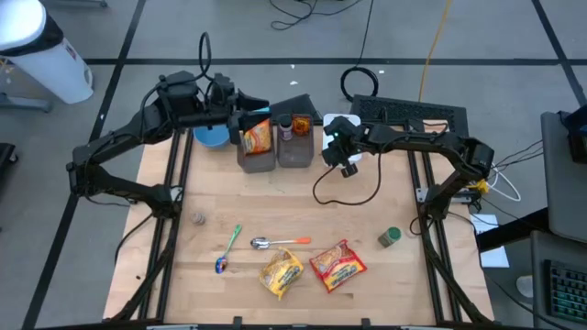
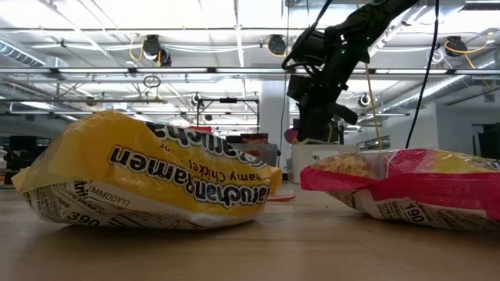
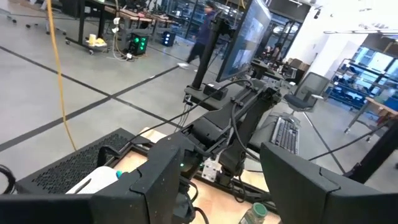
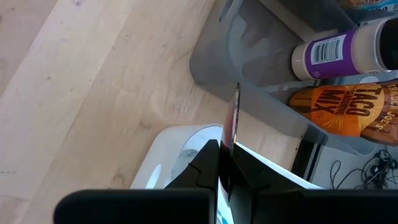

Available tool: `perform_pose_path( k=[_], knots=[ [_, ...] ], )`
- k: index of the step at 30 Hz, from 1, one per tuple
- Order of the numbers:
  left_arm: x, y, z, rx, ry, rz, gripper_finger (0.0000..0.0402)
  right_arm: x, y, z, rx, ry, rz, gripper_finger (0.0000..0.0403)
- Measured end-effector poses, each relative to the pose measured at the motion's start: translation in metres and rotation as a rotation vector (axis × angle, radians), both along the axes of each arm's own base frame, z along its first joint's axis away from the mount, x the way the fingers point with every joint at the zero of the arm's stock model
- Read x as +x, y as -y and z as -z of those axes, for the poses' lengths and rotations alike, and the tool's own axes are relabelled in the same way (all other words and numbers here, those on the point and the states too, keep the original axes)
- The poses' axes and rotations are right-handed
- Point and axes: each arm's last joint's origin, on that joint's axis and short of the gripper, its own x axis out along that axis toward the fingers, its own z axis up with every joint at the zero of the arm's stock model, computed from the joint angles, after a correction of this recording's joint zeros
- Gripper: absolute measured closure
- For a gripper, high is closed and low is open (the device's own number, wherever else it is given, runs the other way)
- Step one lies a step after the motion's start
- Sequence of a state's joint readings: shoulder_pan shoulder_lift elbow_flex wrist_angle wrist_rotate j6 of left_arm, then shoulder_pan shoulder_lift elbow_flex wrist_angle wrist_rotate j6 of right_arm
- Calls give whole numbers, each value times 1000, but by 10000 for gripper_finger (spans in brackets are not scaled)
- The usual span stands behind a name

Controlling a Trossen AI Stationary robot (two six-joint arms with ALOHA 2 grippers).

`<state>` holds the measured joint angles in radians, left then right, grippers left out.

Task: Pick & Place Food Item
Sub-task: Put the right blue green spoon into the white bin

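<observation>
You have two ramen packets near the front edge of the tabletop [image 1: 367,293]: a yellow packet [image 1: 281,272] and a red packet [image 1: 337,264], lying just beside each other and untouched by either arm. Behind them lie two spoons, one with an orange handle [image 1: 280,242] and one with a green handle [image 1: 227,249], and there is one small green-lidded jar [image 1: 390,237] off to the right. At the back stand two grey bins side by side: the left bin [image 1: 258,151] holds an orange pouch [image 1: 258,136], the right bin [image 1: 295,147] holds a bottle [image 1: 285,126] lying in it. Your left gripper [image 1: 246,115] hovers over the left bin, and its fingers [image 3: 301,186] stand apart with nothing between them. Your right gripper [image 4: 230,134] sits beside the right bin above a white object [image 1: 343,124]; its fingers look pressed together on a thin flat sheet [image 4: 235,118], though you cannot make out what that sheet is.
</observation>
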<state>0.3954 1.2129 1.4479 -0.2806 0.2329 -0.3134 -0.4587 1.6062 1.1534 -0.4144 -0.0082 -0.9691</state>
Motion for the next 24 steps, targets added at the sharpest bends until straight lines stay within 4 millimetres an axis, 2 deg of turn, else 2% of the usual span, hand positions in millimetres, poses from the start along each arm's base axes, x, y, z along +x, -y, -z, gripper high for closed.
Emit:
perform_pose_path(
  k=[9, 24],
  knots=[
    [-2, 6, -8, 26, 63, 23, 172, 1, 0, 0, 15, 12, -11, 399],
    [-1, 11, -7, 16, 55, 75, 172, 2, 0, -1, 15, 31, -1, 399]
  ],
)
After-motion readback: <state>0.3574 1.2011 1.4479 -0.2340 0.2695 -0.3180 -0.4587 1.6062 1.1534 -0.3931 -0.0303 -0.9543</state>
